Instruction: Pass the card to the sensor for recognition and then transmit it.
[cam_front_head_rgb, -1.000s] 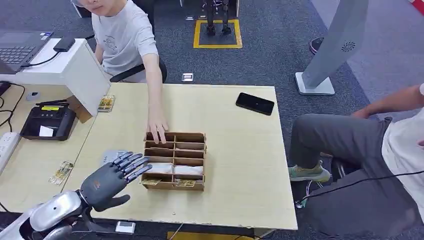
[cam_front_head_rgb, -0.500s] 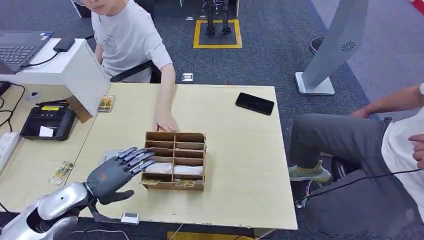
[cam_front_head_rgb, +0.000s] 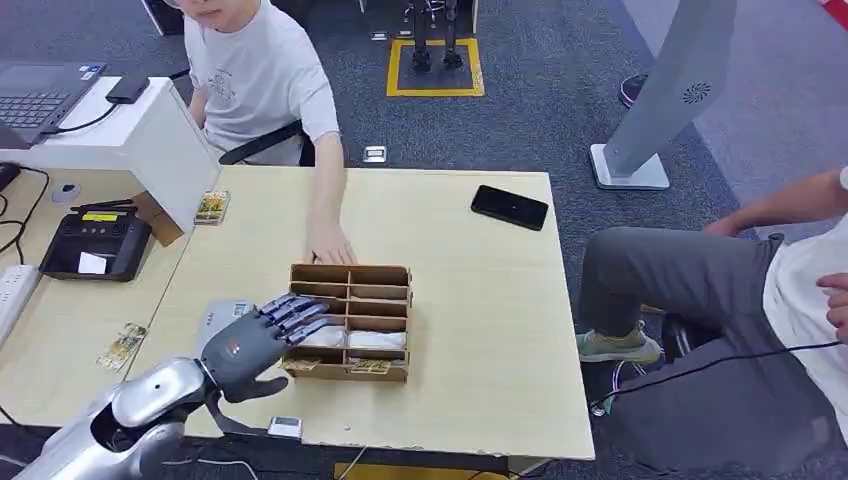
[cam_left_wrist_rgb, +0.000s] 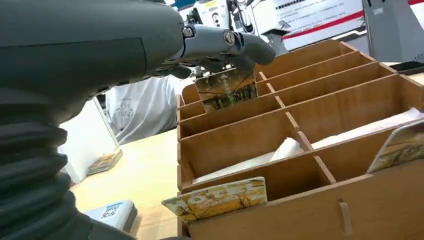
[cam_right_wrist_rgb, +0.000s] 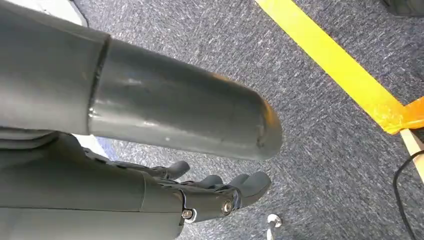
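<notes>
A wooden divided box (cam_front_head_rgb: 396, 272) stands mid-table. My left hand (cam_front_head_rgb: 258, 340) reaches over its left column with fingers stretched out and thumb apart. In the left wrist view, the fingertips (cam_left_wrist_rgb: 235, 42) hover at the top edge of a picture card (cam_left_wrist_rgb: 225, 90) standing upright in a rear left compartment; no grip shows. More cards lean in the front compartments (cam_front_head_rgb: 303, 365) (cam_front_head_rgb: 372, 367). A small grey sensor pad (cam_front_head_rgb: 220, 312) lies on the table just left of my hand. My right hand (cam_right_wrist_rgb: 220, 192) hangs over the carpet, holding nothing.
A person's hand (cam_front_head_rgb: 330, 246) rests on the table right behind the box. A black card terminal (cam_front_head_rgb: 95, 243) sits at far left, with loose cards (cam_front_head_rgb: 123, 345) (cam_front_head_rgb: 212, 207) nearby. A phone (cam_front_head_rgb: 510, 207) lies at back right. Another person sits to the right.
My left hand moved forward and right, so its fingers now lie over the box's left column. The person's hand pulled out of the rear compartment onto the table behind it.
</notes>
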